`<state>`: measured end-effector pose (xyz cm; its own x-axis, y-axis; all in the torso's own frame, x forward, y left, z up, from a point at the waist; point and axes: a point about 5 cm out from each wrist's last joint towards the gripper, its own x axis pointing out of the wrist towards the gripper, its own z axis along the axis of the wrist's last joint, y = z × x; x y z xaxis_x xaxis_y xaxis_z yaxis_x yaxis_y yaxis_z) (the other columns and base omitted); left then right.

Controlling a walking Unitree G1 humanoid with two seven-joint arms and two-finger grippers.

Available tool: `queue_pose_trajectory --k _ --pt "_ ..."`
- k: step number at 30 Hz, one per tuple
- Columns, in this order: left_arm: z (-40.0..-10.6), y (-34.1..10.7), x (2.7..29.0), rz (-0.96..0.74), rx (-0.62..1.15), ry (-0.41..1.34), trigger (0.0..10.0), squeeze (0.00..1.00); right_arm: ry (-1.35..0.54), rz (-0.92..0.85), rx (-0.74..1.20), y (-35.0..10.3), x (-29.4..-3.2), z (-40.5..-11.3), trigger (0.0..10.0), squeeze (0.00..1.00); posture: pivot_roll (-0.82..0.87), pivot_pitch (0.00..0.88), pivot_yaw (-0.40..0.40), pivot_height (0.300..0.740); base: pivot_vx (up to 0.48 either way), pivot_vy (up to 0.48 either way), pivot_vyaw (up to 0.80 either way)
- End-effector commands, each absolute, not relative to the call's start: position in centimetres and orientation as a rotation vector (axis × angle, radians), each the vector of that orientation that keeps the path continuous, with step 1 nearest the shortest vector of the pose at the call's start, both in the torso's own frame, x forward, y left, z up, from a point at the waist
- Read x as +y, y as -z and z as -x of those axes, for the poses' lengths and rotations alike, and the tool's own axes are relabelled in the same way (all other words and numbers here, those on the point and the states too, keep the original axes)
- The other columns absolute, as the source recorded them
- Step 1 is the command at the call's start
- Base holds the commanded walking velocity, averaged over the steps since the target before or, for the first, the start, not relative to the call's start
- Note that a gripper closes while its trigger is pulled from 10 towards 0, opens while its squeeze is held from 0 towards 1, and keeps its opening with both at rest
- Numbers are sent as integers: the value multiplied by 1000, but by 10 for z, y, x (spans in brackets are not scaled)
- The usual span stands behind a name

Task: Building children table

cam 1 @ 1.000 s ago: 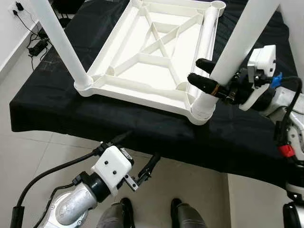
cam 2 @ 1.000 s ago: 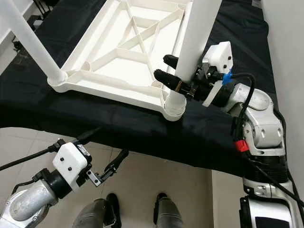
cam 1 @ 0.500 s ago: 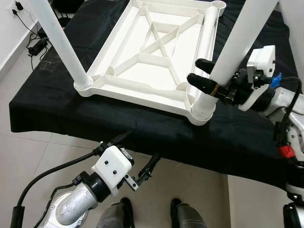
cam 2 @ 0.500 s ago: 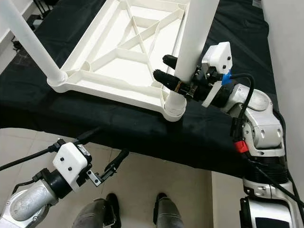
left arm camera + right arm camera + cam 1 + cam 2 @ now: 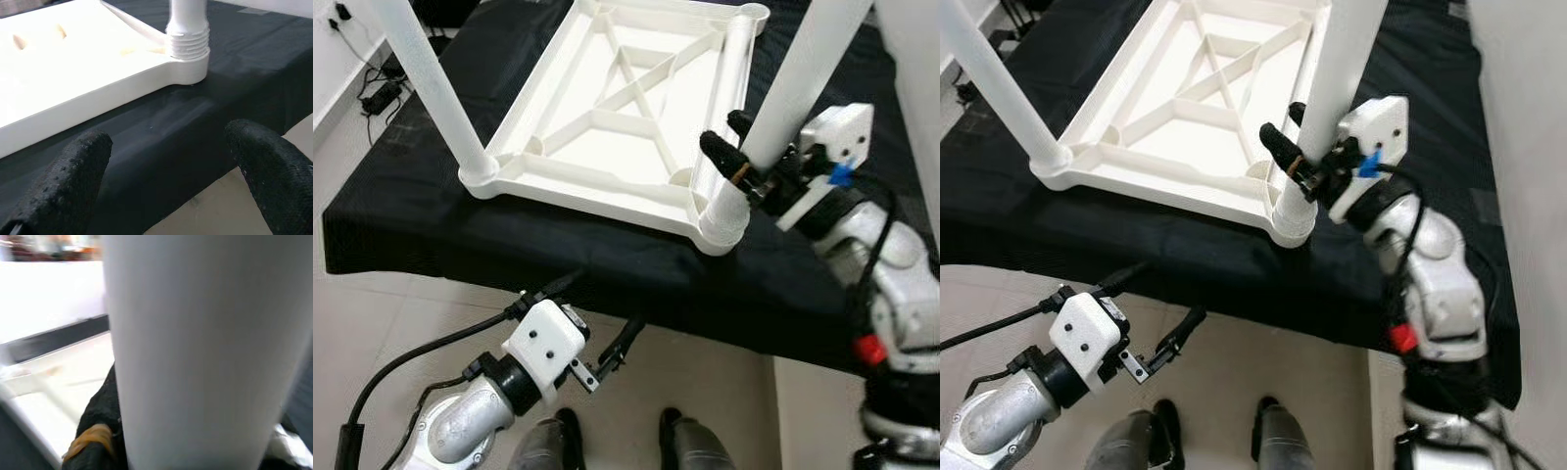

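On black cloth: ribbed tabletop; right gripper clamps round leg.

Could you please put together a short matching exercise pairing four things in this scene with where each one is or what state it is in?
Things:
1. right gripper
2. left gripper
3. white tabletop
4. black cloth

States:
A. lies upside down, ribs facing up
B. closed around the near-right table leg
C. covers the work surface beneath
D. open, held low before the cloth's front edge

Pairs: 1-B, 2-D, 3-A, 4-C
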<state>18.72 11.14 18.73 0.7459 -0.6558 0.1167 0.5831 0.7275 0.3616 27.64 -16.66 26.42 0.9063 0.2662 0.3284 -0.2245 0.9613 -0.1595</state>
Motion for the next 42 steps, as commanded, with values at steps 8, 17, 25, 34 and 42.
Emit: queue_pose_trajectory --k 8,17,25,34,42 --pt "-191 -180 112 -329 -229 693 10000 0 -77 137 -108 -219 -163 -274 10000 0 -70 306 -2 740 0 0 0" --pt "-196 -178 113 -346 -229 670 10000 0 -27 117 -77 -218 -153 -278 10000 0 -56 272 -12 740 0 0 0" --pt "-198 -177 114 -351 -229 663 10000 0 -21 116 -47 -216 -152 -282 10000 0 -57 259 -18 740 0 0 0" --pt "-200 -178 113 -356 -242 652 10000 0 -12 127 -19 -214 -152 -285 10000 0 -59 251 -23 740 0 0 0" --pt "-244 -237 120 -428 -469 554 10000 0 23 133 13 -211 -152 -286 10000 0 -70 231 -24 740 0 0 0"
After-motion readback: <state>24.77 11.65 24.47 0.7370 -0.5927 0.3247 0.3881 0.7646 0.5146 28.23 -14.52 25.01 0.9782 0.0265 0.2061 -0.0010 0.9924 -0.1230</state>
